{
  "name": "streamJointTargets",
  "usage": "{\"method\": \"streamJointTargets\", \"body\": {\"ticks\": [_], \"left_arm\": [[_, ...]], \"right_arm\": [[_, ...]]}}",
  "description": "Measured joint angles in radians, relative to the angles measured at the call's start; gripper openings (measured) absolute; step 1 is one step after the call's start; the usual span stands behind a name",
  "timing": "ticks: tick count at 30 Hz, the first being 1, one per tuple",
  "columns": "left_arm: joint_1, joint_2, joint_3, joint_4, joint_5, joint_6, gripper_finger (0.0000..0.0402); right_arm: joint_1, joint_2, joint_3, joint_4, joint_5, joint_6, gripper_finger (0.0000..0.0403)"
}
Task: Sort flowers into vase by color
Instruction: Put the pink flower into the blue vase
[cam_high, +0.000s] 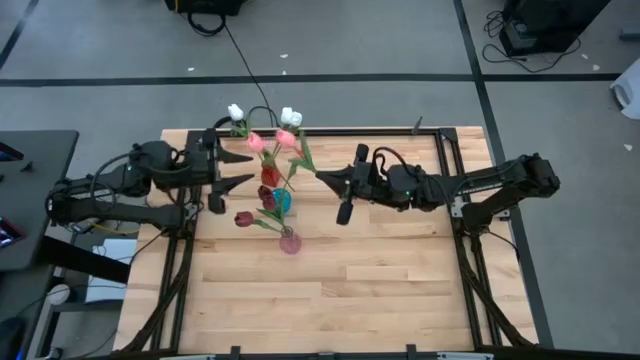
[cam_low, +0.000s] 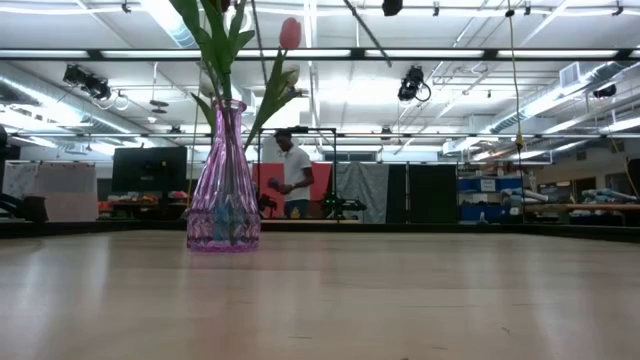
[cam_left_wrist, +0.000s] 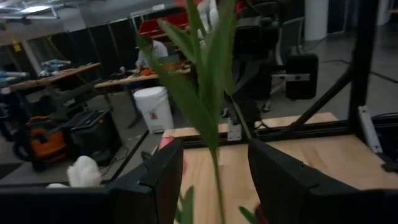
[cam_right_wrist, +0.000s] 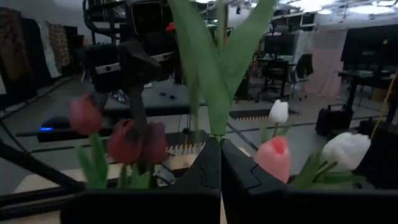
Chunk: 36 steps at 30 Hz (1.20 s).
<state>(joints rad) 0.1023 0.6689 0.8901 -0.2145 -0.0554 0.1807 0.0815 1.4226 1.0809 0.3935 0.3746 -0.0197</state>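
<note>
Pinching a thin green stem (cam_right_wrist: 219, 81) between fully closed fingers, the right gripper (cam_high: 322, 176) stood at 3 o'clock from the bunch of flowers (cam_high: 270, 150). I judge it held the stem upright so that the tulip could be guided into a vase. Which head belonged to this stem I could not tell.

The left gripper (cam_high: 245, 169) waited at 9 o'clock from the bunch with its fingers partly open. In its wrist view a leafy stem passed between the fingers without clear contact, so it probably stood ready to take or to steady a flower.

The flowers were gathered toward 12 o'clock on the table (cam_high: 400, 290). White heads were farthest toward 12, pink ones just below them, and dark maroon ones toward 6 o'clock. Three vases stood close together in a line: a red vase (cam_high: 270, 175), a blue vase (cam_high: 282, 201) at 6 o'clock from it, and a pink vase (cam_high: 290, 242) farther at 6 o'clock.

The stems and leaves crossed each other tightly between the two grippers, so a moved flower could catch on its neighbours. A person (cam_low: 293, 175) stood far behind the table.
</note>
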Motion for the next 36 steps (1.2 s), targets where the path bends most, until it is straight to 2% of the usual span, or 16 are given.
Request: {"method": "streamJointTargets", "body": {"ticks": [10,14,18,21,25,30,36], "left_arm": [[0.113,0.106,0.06,0.003,0.031,-0.028,0.0187],[0.115,0.084,0.069,-0.036,0.031,-0.027,0.0187],[0.115,0.036,0.072,-0.047,0.035,-0.028,0.0187],[0.115,0.023,0.072,-0.058,0.063,-0.041,0.0187],[0.115,0.04,0.072,-0.029,0.152,-0.078,0.0187],[0.114,0.112,0.072,-0.001,0.213,-0.111,0.0187],[0.114,0.18,0.072,0.03,0.248,-0.104,0.0187]], "right_arm": [[-0.052,0.011,0.0,0.097,-0.092,-0.069,0.0003],[-0.047,0.012,0.0,0.078,-0.09,-0.071,0.0003],[-0.045,0.02,0.0,0.157,-0.183,-0.07,0.0003],[-0.047,0.069,0.0,0.26,-0.238,-0.078,0.0003],[-0.064,0.161,0.003,0.371,-0.259,-0.08,0.0003],[-0.089,0.259,0.091,0.383,-0.314,-0.064,0.0003],[-0.092,0.323,0.211,0.385,-0.343,-0.118,0.0004]]}}
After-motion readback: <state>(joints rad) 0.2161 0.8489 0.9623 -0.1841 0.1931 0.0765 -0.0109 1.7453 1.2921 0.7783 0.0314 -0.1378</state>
